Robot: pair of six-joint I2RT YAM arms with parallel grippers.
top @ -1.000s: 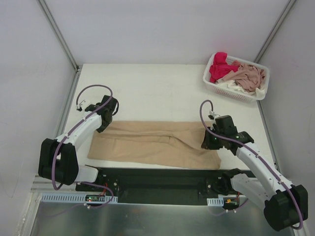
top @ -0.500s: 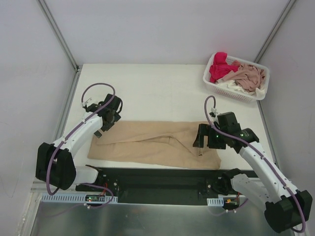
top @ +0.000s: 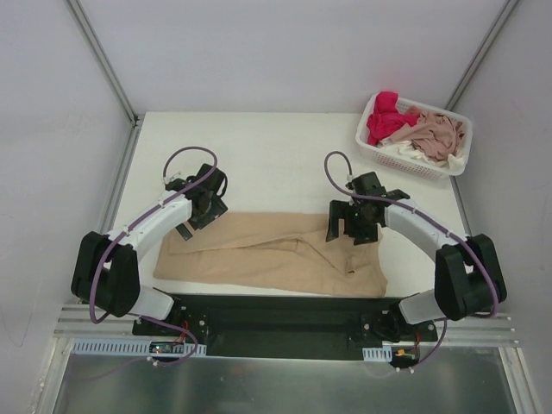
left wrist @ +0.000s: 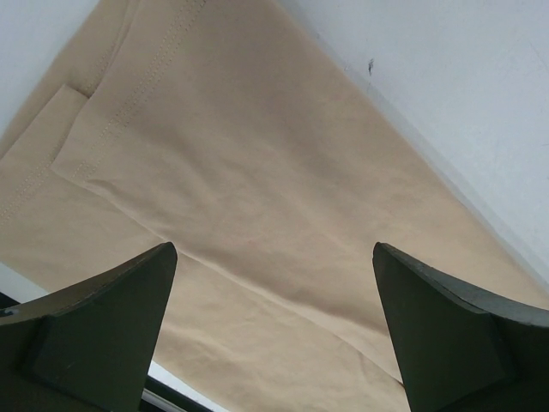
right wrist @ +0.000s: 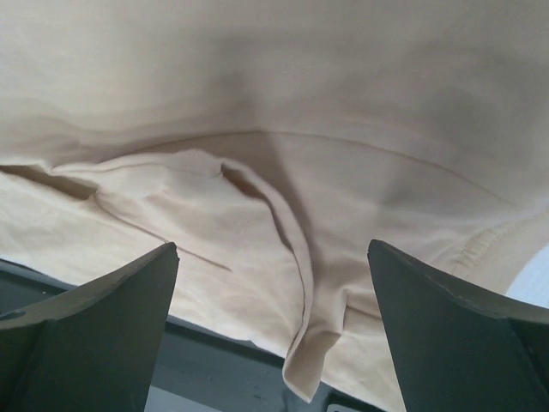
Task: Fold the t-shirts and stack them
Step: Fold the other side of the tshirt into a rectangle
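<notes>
A large tan-beige t-shirt (top: 276, 254) lies folded into a long strip across the near part of the table. My left gripper (top: 200, 214) hovers over its far left end, jaws wide open and empty; in the left wrist view the flat cloth (left wrist: 257, 215) fills the gap between the fingers (left wrist: 94, 335). My right gripper (top: 348, 226) hangs open over the strip's far right part; its wrist view shows a raised fold (right wrist: 292, 249) of the cloth. A red-pink shirt (top: 385, 117), a dusty pink one (top: 438, 131) and a white one (top: 404, 150) lie bunched in the basket.
The white lattice basket (top: 373, 148) stands at the table's back right corner. A black rail (top: 276, 315) runs along the near edge under the shirt's hem. Metal posts rise at the back corners, and walls close the table on three sides.
Both grippers have opened and let go of the tan shirt. Both have moved inward and toward the back, over the strip's far edge. The shirt lies still.
</notes>
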